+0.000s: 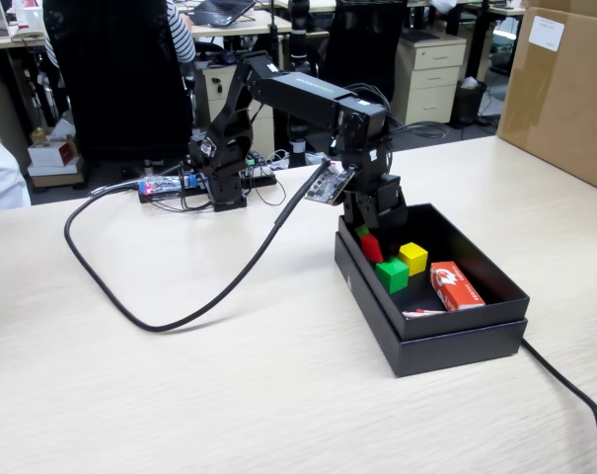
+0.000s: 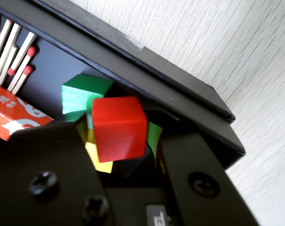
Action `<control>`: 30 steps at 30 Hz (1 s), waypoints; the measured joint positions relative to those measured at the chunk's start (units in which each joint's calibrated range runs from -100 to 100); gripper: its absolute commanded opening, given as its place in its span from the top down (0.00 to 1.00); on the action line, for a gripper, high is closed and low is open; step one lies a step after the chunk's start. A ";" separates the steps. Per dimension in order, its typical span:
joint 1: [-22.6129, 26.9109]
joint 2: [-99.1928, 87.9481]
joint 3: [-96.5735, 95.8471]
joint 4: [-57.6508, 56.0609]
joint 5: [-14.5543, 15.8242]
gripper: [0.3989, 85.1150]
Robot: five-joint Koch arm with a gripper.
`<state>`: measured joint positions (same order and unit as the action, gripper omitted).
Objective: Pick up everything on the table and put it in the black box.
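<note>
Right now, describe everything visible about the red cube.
The red cube is a small, plain, matte solid block, wood or plastic by its look. It sits tilted between the jaws of the gripper, above the inside of the black box, near its back corner. The jaws appear closed on it; green and yellow cubes lie below.
</note>
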<state>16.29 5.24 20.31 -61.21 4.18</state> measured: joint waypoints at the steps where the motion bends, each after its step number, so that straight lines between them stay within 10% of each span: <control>1: 0.00 0.00 -0.18 0.00 0.20 0.52; 30: -11.87 -41.55 -10.68 -1.08 -2.49 0.42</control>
<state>4.42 -36.31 9.63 -62.29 1.68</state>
